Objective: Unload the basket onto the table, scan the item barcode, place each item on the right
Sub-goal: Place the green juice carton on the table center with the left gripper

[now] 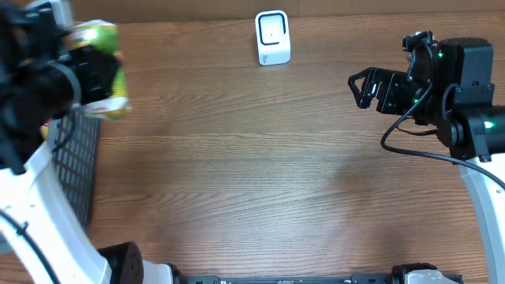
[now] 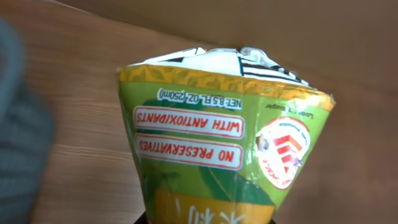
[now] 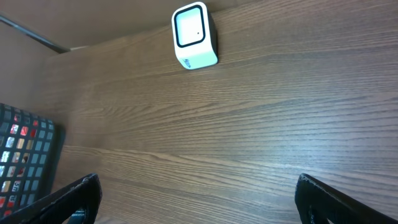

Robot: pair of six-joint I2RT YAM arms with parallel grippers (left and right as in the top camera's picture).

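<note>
Juice carton [image 1: 101,35], green and yellow, sits at the far left of the overhead view, lifted above a grey plastic basket [image 1: 75,166] and clamped in your left gripper [image 1: 93,75], whose jaws are closed on its lower body. The left wrist view shows its printed face [image 2: 217,143] upside down, with "no preservatives" labels, and black-and-white stripes [image 2: 270,67] on the folded end that are probably the barcode, though too little shows to be sure. Moving right across the bare wooden table [image 1: 237,173], the small white scanner [image 1: 273,37] stands at the far edge, well apart from the carton. At the far right, your right gripper [image 1: 363,88] hangs with its jaws spread wide, holding nothing. To scan well, carry the carton toward the scanner and turn the striped end squarely to its window, keeping your fingers off the stripes.
</note>
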